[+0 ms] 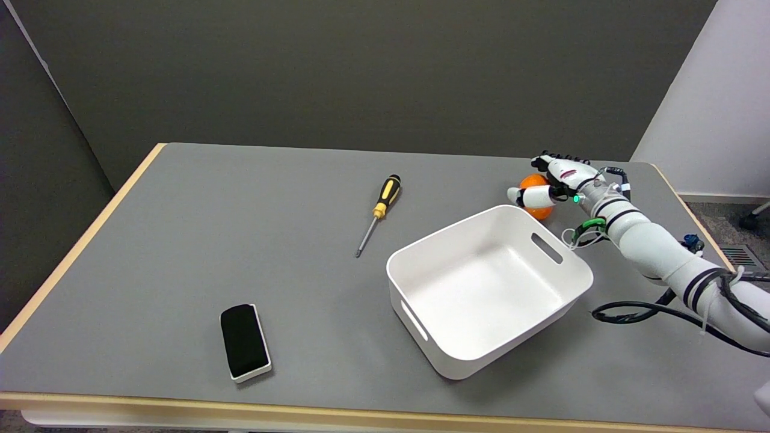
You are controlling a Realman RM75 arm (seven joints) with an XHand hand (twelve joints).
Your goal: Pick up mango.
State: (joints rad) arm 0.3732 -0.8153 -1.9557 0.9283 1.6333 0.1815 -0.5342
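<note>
Right hand [556, 180] is in at the far right of the table [180, 240], round the orange mango [534, 183]: thumb stretched across the near side, the other fingers [550, 161] curved over the far side and top. Whether it's truly squeezing yet or not, I can't tell; any contact points are too small and partly hidden. The mango sits just behind the far corner of the white bin [488, 288], very near its rim, on the grey tabletop as far as can be seen. Tight spot there: bin wall right in front, the table's far edge near behind, its right edge off to the side. The arm runs in from the lower right, passing beside the bin's right wall, with a black cable [637, 310] looping on the table beneath it. To the left, plenty of grey surface: 1 screwdriver [379, 213] lies well apart from the bin, tip toward the near side. A black eraser [244, 341] rests near the front edge.
</note>
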